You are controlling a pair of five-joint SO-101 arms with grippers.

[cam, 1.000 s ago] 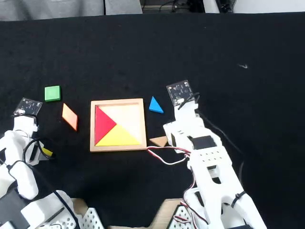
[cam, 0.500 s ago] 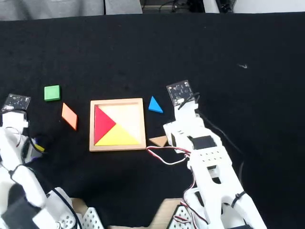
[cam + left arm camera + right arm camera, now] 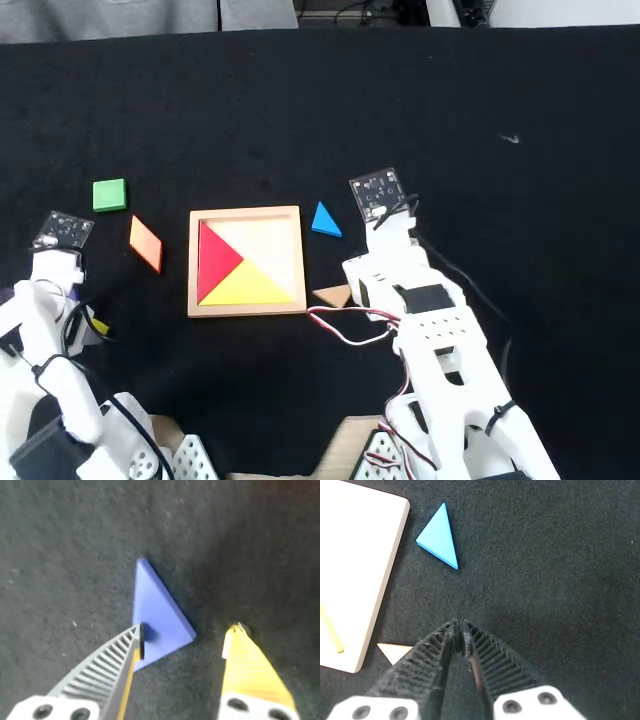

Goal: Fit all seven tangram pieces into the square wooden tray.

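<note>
The square wooden tray (image 3: 296, 222) holds a red triangle (image 3: 217, 258) and a yellow triangle (image 3: 250, 288). A green square (image 3: 110, 195) and an orange parallelogram (image 3: 146, 244) lie to its left. A light blue triangle (image 3: 325, 220) (image 3: 439, 537) and a tan triangle (image 3: 333, 296) (image 3: 395, 652) lie to its right. My left gripper (image 3: 187, 637) stands open low over a violet-blue triangle (image 3: 159, 617), one fingertip at the piece's edge. My right gripper (image 3: 459, 627) is shut and empty, on the cloth between the light blue and tan triangles.
Black cloth covers the table. The left arm (image 3: 55, 300) stands at the left edge, the right arm (image 3: 420, 310) right of the tray with a cable looping near the tan triangle. The tray's corner (image 3: 365, 575) shows in the right wrist view.
The left arm swung out to the left and came back toward the tray. The right arm and the loose pieces have not moved.
</note>
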